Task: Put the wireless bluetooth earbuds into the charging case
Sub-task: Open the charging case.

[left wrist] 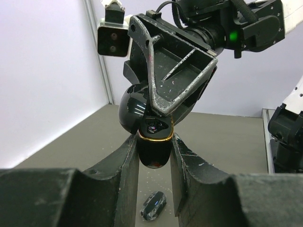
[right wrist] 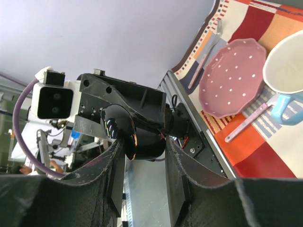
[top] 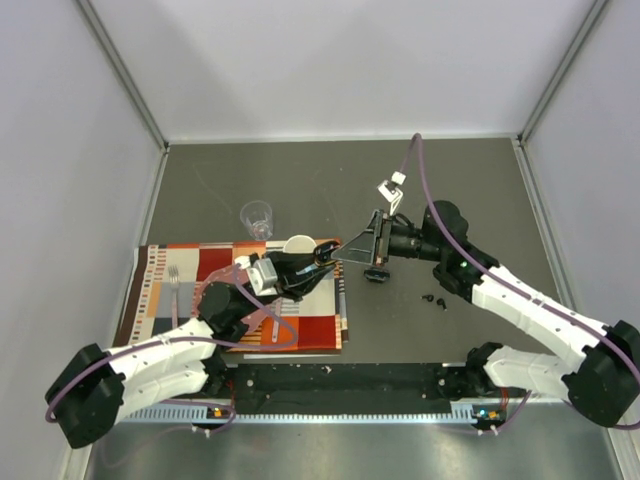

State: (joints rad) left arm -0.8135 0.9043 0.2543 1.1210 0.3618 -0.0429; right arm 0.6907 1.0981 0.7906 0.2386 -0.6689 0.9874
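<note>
The charging case point(top: 322, 257), glossy black with a gold rim, hangs in the air with its lid open. My left gripper point(left wrist: 154, 142) is shut on its lower half point(left wrist: 153, 150); the domed lid point(left wrist: 131, 112) points to the right. My right gripper point(right wrist: 142, 147) reaches in from the right point(top: 343, 256) and closes on the same case point(right wrist: 144, 137), one finger against the lid point(right wrist: 115, 128). Two tiny black earbuds point(top: 432, 299) lie on the table by the right arm. A second black case point(top: 377, 274) lies on the table below point(left wrist: 154, 206). The other earbuds are hidden.
A striped placemat point(top: 160, 300) lies at the left with a fork point(top: 173, 285), a white mug point(top: 298, 245) and a pink dotted plate point(right wrist: 232, 78) with a pink spoon point(right wrist: 248, 124). A clear glass point(top: 257, 217) stands behind the mat.
</note>
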